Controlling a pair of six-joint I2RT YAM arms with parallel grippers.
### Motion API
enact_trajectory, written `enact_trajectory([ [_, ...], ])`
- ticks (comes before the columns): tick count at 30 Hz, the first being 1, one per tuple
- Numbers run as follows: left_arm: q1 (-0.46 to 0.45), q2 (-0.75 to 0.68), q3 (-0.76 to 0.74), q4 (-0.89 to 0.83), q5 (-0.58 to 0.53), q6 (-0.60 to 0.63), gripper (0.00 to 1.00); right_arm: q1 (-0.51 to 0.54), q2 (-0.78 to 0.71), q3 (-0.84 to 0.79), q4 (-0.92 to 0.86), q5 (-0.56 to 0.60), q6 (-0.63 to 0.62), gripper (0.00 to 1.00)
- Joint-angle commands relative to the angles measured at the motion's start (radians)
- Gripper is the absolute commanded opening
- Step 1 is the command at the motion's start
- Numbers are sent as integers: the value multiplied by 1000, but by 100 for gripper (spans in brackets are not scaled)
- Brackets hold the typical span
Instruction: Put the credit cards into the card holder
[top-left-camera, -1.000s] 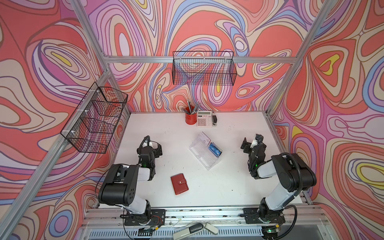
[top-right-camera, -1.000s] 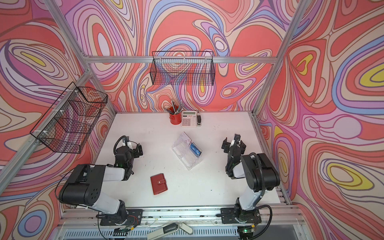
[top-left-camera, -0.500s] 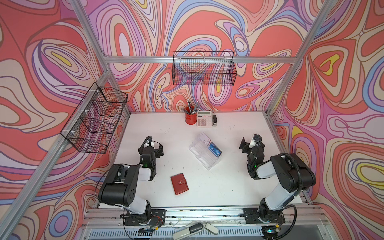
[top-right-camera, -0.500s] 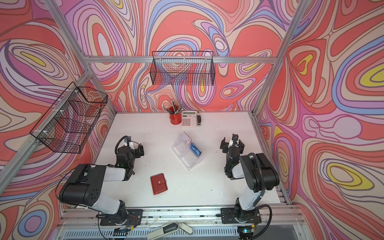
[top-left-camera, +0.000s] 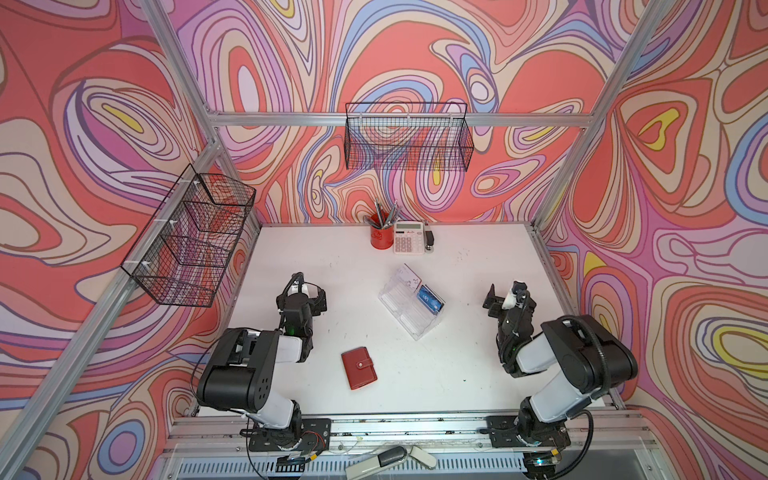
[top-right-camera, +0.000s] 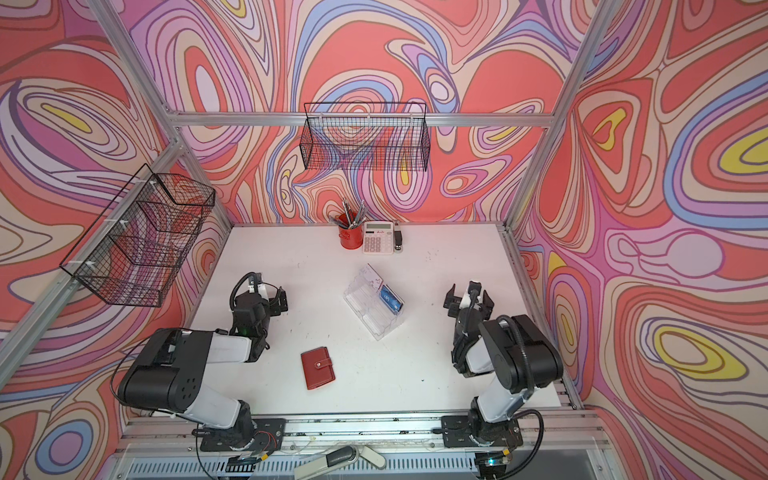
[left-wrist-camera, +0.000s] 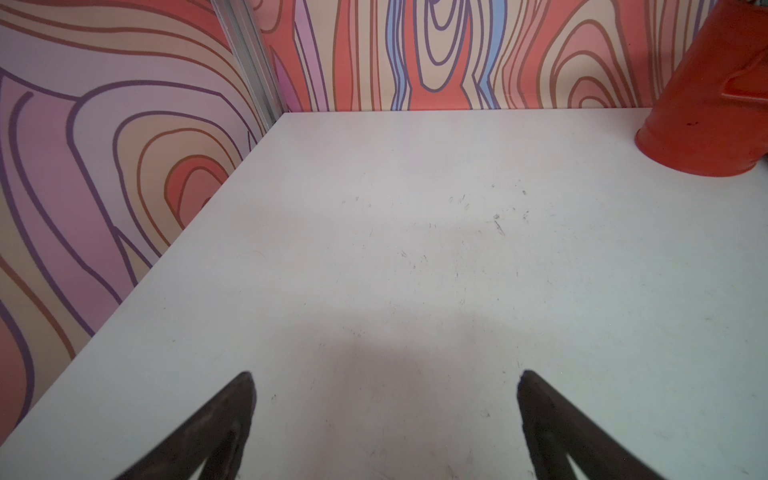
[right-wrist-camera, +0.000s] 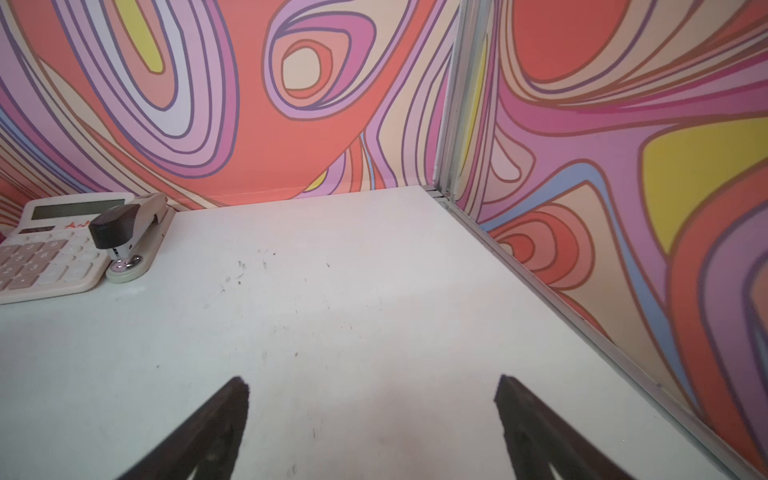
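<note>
Left gripper (left-wrist-camera: 385, 374) wide open, jaws empty, low over bare desk (top-left-camera: 457, 374) on the left side. Right gripper (right-wrist-camera: 370, 378) same: open, empty, over the right side near the desk edge. One blue credit card (top-left-camera: 430, 300) sits in the clear card holder (top-left-camera: 402, 309) mid-desk, between the two grippers and apart from both. Red wallet (top-left-camera: 359, 368) lies closed nearer the front. Pen cup (top-left-camera: 381, 237), calculator (top-left-camera: 409, 237) and stapler (top-left-camera: 429, 241) line the back edge.
</note>
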Motion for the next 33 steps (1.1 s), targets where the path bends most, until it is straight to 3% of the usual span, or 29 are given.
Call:
enact_trajectory([
  [1, -23, -9, -43, 103, -59, 24, 100, 31, -100, -5, 42, 172, 16, 98],
  [6, -39, -30, -87, 180, -63, 45, 100, 31, -256, 0, -170, 237, 127, 98],
  [9, -112, -91, -113, 204, -191, 101, 100, 31, -337, -12, -259, 291, 198, 98],
  [11, -148, -173, -106, 122, -207, 136, 100, 30, -392, -10, -339, 322, 254, 98],
  [15, -155, -322, -12, -231, -278, 7, 100, 30, -528, 90, -719, 343, 389, 98],
  [18, -154, -467, 139, -678, -197, -161, 100, 30, -612, 263, -1292, 408, 691, 98],
  [19, -155, -505, 191, -811, -156, -238, 100, 31, -620, 285, -1387, 429, 763, 98],
  [21, -155, -560, 281, -1037, -50, -330, 100, 30, -637, 265, -1397, 388, 771, 98],
  [24, -155, -650, 305, -1194, 24, -422, 100, 30, -721, 209, -1253, 216, 611, 98],
  [29, -155, -871, 192, -1182, 309, -465, 100, 31, -823, 137, -1211, 66, 583, 98],
  [30, -155, -911, 146, -1199, 318, -481, 100, 31, -829, 126, -1179, -3, 559, 98],
  [33, -155, -998, 86, -1294, 198, -602, 100, 31, -805, 142, -1145, -166, 519, 98],
])
